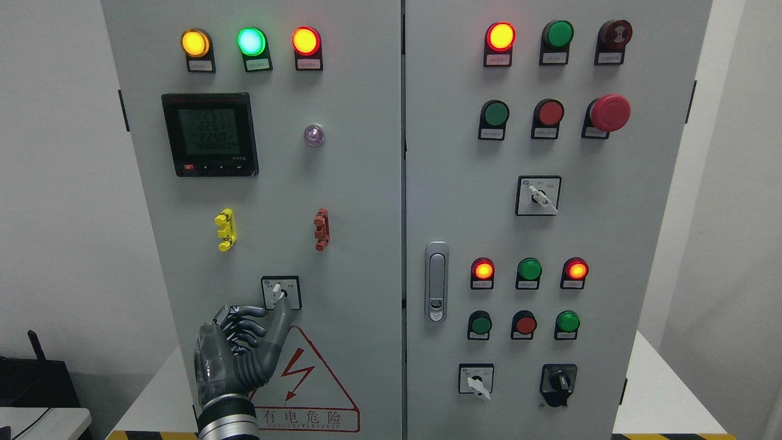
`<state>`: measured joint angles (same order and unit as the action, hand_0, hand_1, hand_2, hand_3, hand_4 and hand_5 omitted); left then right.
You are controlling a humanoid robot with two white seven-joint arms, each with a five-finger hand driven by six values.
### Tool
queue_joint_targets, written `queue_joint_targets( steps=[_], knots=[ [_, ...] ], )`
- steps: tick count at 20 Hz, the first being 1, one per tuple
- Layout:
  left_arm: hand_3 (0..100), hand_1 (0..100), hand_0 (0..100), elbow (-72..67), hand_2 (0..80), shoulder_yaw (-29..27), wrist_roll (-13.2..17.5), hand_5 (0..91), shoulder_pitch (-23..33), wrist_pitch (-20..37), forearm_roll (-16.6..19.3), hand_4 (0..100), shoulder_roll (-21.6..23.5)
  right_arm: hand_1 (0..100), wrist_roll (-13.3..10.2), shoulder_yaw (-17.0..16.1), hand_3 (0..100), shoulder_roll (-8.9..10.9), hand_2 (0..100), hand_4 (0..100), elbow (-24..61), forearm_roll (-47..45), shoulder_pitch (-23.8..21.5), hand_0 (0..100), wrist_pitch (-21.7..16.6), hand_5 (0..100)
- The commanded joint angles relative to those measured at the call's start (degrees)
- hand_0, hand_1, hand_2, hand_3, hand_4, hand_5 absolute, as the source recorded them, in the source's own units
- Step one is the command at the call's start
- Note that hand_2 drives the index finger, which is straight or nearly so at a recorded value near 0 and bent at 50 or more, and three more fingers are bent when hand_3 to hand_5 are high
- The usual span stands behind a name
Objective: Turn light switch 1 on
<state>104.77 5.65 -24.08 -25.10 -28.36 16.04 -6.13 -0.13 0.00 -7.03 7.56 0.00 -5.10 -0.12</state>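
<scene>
A small rotary selector switch (280, 292) with a white knob sits low on the left door of the grey cabinet (342, 201). My left hand (244, 342) comes up from the lower left. Its other fingers (241, 327) are curled and one finger is stretched up, its tip touching the lower edge of the white knob. The hand holds nothing. The knob points up and slightly left. The right hand is out of view.
Lit amber, green and red lamps (251, 41) sit at the top left, a digital meter (209, 134) below them. Yellow (225, 229) and red (321, 229) clips stick out above the switch. The right door carries buttons, selectors, a door handle (436, 281) and an emergency stop (609, 112).
</scene>
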Motion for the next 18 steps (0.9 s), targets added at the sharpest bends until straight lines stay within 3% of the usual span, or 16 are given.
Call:
queue_joint_targets(
  steps=[1,18],
  knots=[
    [81,49,6,-0.36,53.5,0.07,-0.01,80.1,-0.48,-0.12,-0.22,84,-0.11,39,0.05,1.06,0,0.00,0,0,0.00,-1.50,0.00,12,0.03,0],
    [83,47,9,-0.80,54.9,0.07,-0.01,80.4,-1.80,-1.52,-1.10,84,-0.11,39,0.05,1.14,0,0.00,0,0,0.00,-1.50,0.00,12,0.03,0]
  ],
)
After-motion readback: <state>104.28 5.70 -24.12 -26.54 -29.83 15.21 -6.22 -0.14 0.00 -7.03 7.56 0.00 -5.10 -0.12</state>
